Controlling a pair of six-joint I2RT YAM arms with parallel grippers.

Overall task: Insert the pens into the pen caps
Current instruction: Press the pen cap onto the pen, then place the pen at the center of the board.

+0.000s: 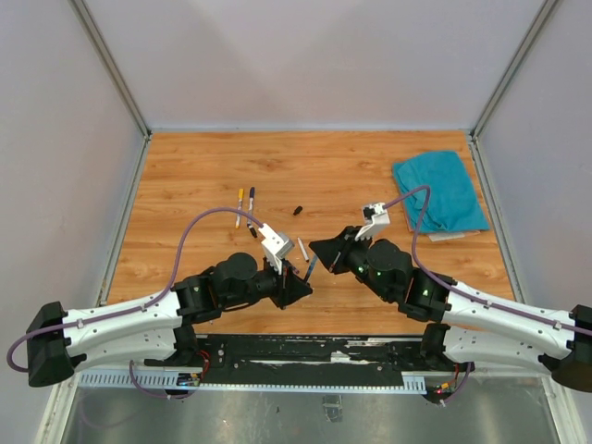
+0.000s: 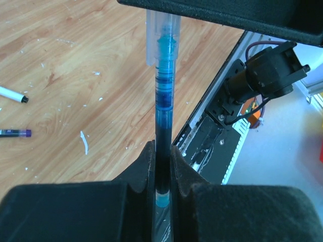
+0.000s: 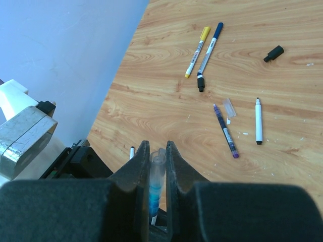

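Note:
My left gripper (image 2: 162,149) is shut on a blue-ink pen (image 2: 162,106) with a dark barrel. The pen's tip sits inside a clear cap (image 2: 162,35), and my right gripper (image 3: 155,149) is shut on that clear cap (image 3: 157,174). In the top view the two grippers, left (image 1: 301,280) and right (image 1: 321,251), meet tip to tip above the near middle of the table. On the wood lie a yellow pen (image 3: 197,52), a blue-capped pen (image 3: 210,46), a purple pen (image 3: 225,131), a white pen (image 3: 258,121), a loose black cap (image 3: 273,53) and a loose clear cap (image 3: 230,107).
A teal cloth (image 1: 439,190) lies at the back right. Small white scraps (image 2: 84,142) dot the wooden table (image 1: 203,176). The black base rail (image 1: 314,356) runs along the near edge. Grey walls stand on the left, right and back.

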